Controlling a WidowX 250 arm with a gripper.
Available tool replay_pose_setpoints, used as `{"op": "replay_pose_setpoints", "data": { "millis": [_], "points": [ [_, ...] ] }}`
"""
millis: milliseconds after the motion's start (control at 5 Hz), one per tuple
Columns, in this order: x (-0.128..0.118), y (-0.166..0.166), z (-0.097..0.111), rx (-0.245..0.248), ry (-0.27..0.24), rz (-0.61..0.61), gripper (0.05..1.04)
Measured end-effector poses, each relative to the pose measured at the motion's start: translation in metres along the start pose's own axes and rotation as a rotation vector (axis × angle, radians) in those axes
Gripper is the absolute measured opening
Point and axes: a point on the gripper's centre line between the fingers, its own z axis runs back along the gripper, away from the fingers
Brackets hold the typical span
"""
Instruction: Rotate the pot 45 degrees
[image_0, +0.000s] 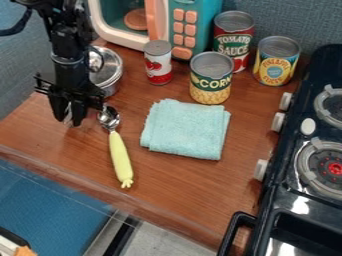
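The black gripper (71, 119) hangs low over the left part of the wooden counter, in front of the silver metal pot (109, 72). The pot stands at the back left, and the arm and gripper hide its left side. A small shiny strip shows at the gripper's lower end; whether it belongs to the pot, I cannot tell.
Right of the gripper lies a spoon with a yellow-green handle (119, 157). A folded light-blue cloth (186, 129) is mid-counter. Behind stand several cans, including a corn can (211, 80), and a toy microwave (189, 22). A black stove (284, 175) lines the right side.
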Motion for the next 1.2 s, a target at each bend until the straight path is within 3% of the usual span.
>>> {"op": "replay_pose_setpoints", "data": {
  "millis": [600, 1200],
  "points": [
    [-0.006, -0.006, 0.001, -0.01, 0.006, -0.022, 0.332],
    [-0.023, 0.001, 0.029, -0.064, 0.017, -0.003, 0.331]
  ]
}}
